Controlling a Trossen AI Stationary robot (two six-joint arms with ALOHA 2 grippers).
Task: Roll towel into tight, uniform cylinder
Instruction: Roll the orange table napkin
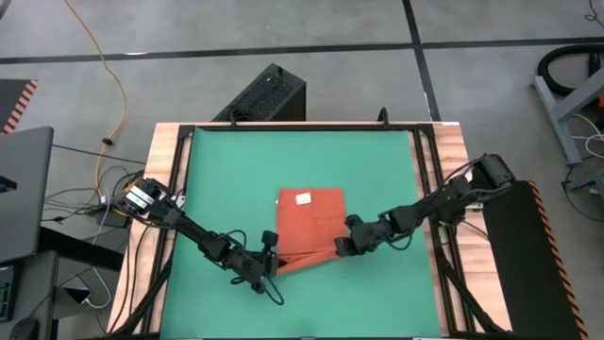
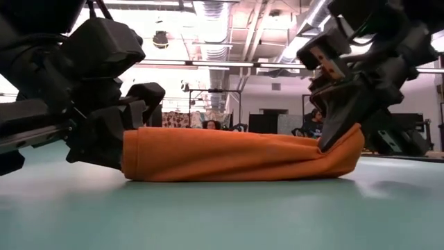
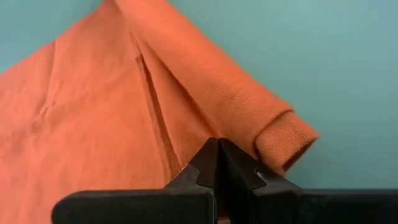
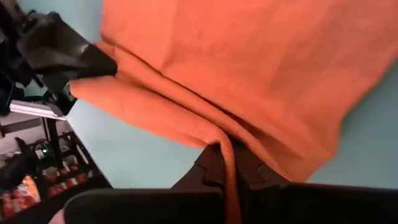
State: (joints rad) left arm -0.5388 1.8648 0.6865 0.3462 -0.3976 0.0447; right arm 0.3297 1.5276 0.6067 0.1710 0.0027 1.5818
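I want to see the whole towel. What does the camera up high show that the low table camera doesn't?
Only the high view shows the flat, unrolled part of the towel, its white tag, and the whole green mat around it. Only the low view shows the rolled edge side-on as a long, thick tube, plus the room's ceiling lights behind. Both show the left gripper and right gripper pinching the two ends of the roll.

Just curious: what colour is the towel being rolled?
Plain orange-red towel, clearest in the high view.
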